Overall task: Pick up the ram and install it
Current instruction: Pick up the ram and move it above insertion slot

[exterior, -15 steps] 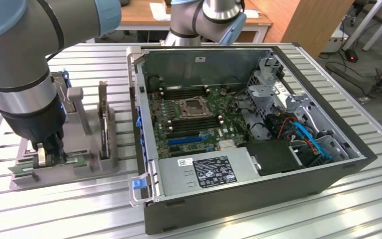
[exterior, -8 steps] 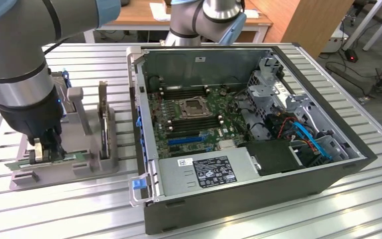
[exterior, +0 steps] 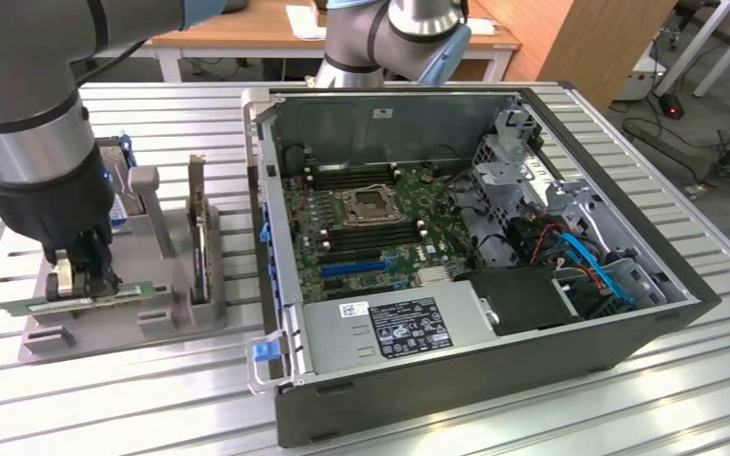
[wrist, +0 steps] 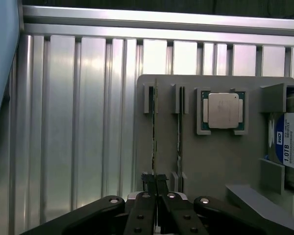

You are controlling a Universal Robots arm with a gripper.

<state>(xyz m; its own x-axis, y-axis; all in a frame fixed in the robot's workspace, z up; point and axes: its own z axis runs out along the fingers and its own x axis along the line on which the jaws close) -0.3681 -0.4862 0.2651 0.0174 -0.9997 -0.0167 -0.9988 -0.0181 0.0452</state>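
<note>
Item under inspection: the ram (exterior: 50,305), a long, thin green board with a pale label on its face. From the wrist view it is seen edge-on as a narrow dark line.

Location: it is held on edge clear above the outermost slot of the grey fixture (exterior: 163,313), which sits on the slatted aluminium table (exterior: 111,399) at the exterior view's left, just beside the open computer case (exterior: 467,380).

Tool: the gripper (exterior: 80,274) comes down on the stick from above, its fingers (wrist: 148,180) pinched together on the top edge of the board. From where I stand I can see that the stick has risen clear of its slot.

Fixture contents:
- A second thin board (wrist: 179,127) stands edge-on in the neighbouring slot, parallel to the ram.
- A square silver processor (wrist: 224,110) lies flat in its own recess beside those slots.
- A hard drive (wrist: 290,142) with a white and blue label sits in the compartment beyond the processor.
- A taller card (exterior: 195,218) stands upright on the side nearest the case.

Case contents: the motherboard (exterior: 365,218) lies flat on the case floor, with a labelled power supply (exterior: 391,328) at the near end.

Orientation: the ram's long axis runs across the exterior view from left to right. Its right end points toward the case, and its flat face is vertical.
</note>
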